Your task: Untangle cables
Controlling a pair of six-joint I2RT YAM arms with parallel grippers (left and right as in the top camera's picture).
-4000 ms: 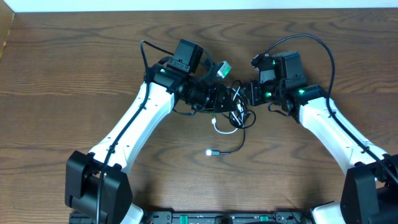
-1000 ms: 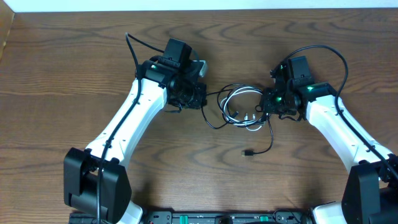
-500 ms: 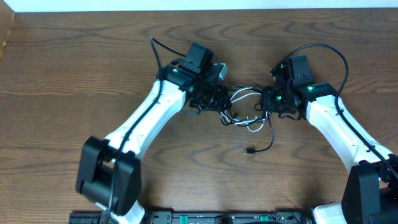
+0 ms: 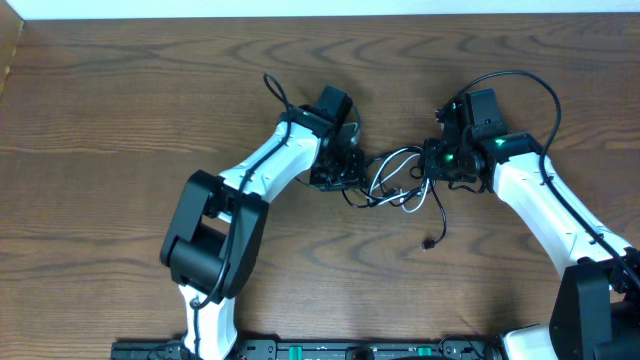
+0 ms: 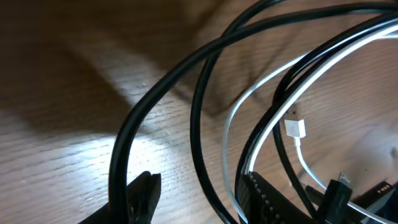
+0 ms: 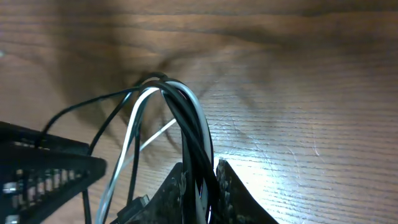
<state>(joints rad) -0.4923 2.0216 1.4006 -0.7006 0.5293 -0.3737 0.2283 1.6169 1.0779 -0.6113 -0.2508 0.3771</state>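
Note:
The black cable [image 4: 437, 218] and the white cable [image 4: 408, 205] hang tangled in loops above the table between my two grippers. The black cable's plug [image 4: 430, 242] trails toward the front. My left gripper [image 4: 352, 170] is at the left side of the tangle. In the left wrist view it [image 5: 199, 186] is open, with a black strand [image 5: 199, 93] and a white strand [image 5: 233, 124] running between its fingers; a white plug [image 5: 295, 129] lies beyond. My right gripper [image 4: 425, 170] is shut [image 6: 202, 177] on black [image 6: 180, 99] and white [image 6: 134, 124] strands together.
The wooden table [image 4: 120, 120] extends all round the tangle. The arms' own thicker black wires loop above each wrist, one by the right arm [image 4: 520, 85]. The left gripper's finger shows at the left of the right wrist view [image 6: 37, 168].
My left arm has swung right, closing in on the tangle and opening its gripper. The black plug end has slid right. The right gripper has shifted and come down a little, closing on the strands.

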